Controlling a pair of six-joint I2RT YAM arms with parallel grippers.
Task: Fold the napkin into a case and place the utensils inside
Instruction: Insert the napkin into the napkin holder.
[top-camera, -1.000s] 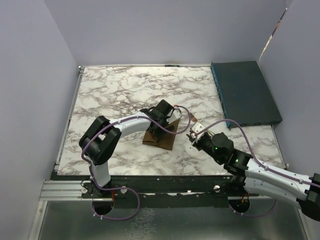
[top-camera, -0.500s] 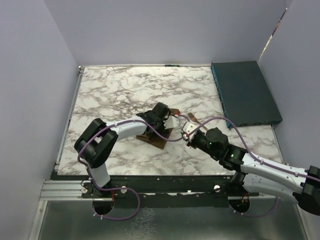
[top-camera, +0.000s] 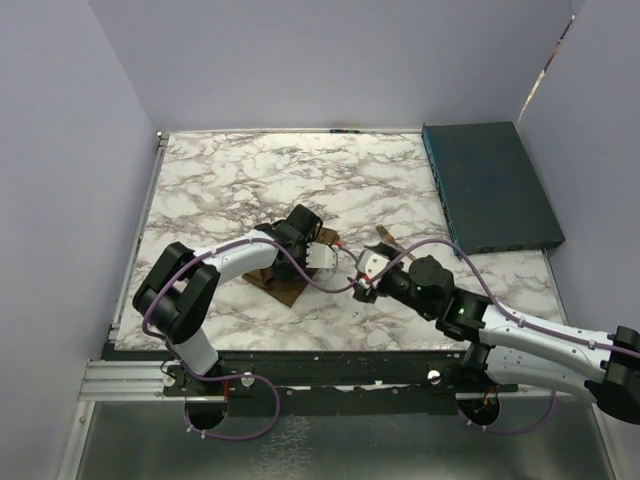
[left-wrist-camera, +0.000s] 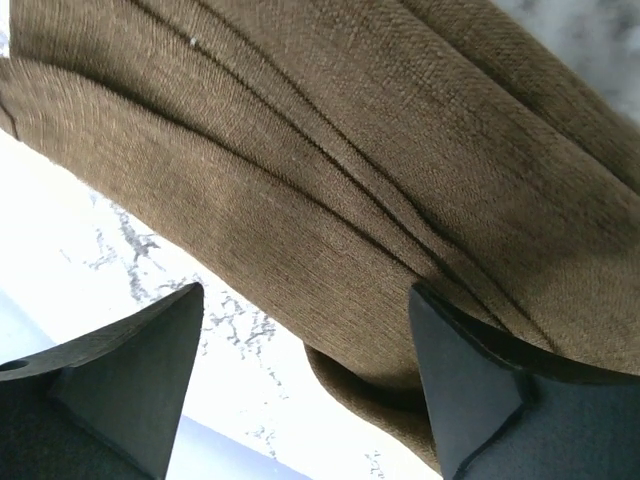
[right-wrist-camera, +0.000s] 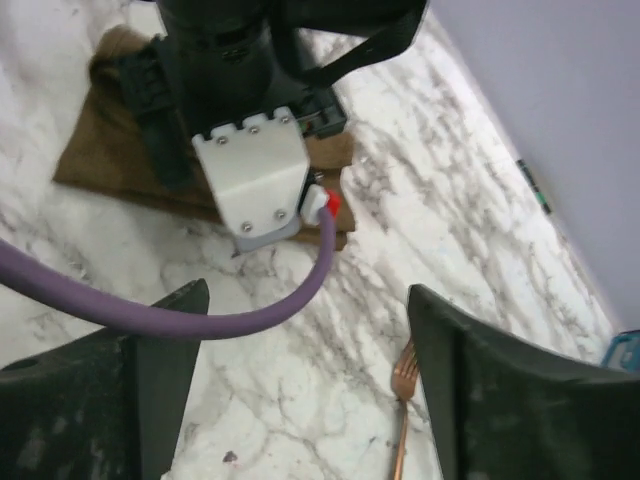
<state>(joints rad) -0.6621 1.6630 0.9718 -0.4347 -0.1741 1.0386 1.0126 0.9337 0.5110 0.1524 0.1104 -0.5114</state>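
Observation:
The brown napkin (top-camera: 278, 288) lies folded in layers on the marble, filling the left wrist view (left-wrist-camera: 330, 170). My left gripper (top-camera: 292, 252) is low over it and open (left-wrist-camera: 305, 385). Its right finger (left-wrist-camera: 480, 390) is against the cloth's folded edge, its left finger (left-wrist-camera: 120, 385) over bare marble. The copper fork (right-wrist-camera: 403, 390) lies flat on the table, tines toward the napkin, also in the top view (top-camera: 385, 238). My right gripper (right-wrist-camera: 305, 400) is open just right of the napkin (right-wrist-camera: 95, 150), holding nothing; the fork lies beside its right finger (right-wrist-camera: 520, 390).
A dark teal flat box (top-camera: 488, 188) sits at the table's (top-camera: 250, 180) far right. The left wrist's white camera housing (right-wrist-camera: 255, 180) and its purple cable (right-wrist-camera: 200, 315) cross just ahead of my right gripper. Blue walls enclose three sides.
My right gripper has opened and moved left toward the napkin; the fork lies loose on the marble. The left gripper and the napkin have shifted left.

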